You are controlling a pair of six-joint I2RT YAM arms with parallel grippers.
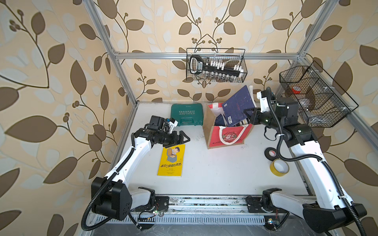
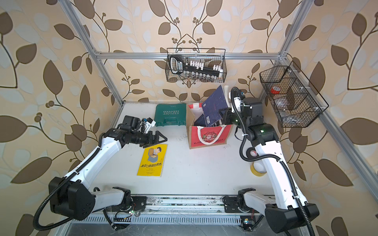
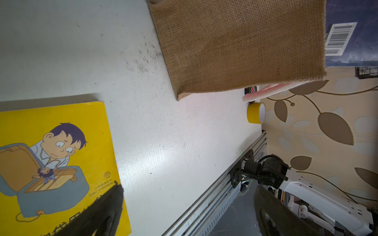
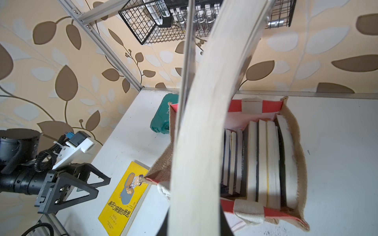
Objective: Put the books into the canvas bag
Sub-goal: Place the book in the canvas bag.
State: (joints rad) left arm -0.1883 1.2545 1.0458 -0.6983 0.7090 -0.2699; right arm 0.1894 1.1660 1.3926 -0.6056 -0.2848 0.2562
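Books in bag: a row of paperbacks (image 4: 263, 163) stands on edge inside the canvas bag (image 1: 208, 130). Bare lining shows only at the side toward the green case (image 1: 186, 114).
Navy book (image 1: 239, 104): tilted above the bag's mouth, with its lower end apparently just inside and its upper part well clear of the rim. Its pages (image 4: 204, 122) bow in the right wrist view.
Right gripper (image 1: 250, 114): jaws pinched on the navy book's edge, near one side rather than the middle.
Risk, release: if it is let go at this tilt, the book may land across the standing row or on the rim and tip out.
Risk, grip: a thin paperback held off-centre can swing or slide in the jaws, so its corner may miss the free gap.
Risk, bag: the bag is soft and nothing holds it. A push from the book against its wall could fold the wall or shove the bag along the table (image 1: 204, 173).
Yellow book (image 1: 171, 160): flat on the table, well apart from the bag, not yet packed.
Left gripper (image 1: 181, 141): jaws spread wide and empty, above the yellow book's far edge.
Risk, pickup: a flat, thin book gives the fingers no edge to bite, so they may scrape the cover or push it away.
Tape rolls: yellow (image 1: 279, 167) and black (image 1: 271, 152) lie beside the right arm and could snag it if it sweeps low.
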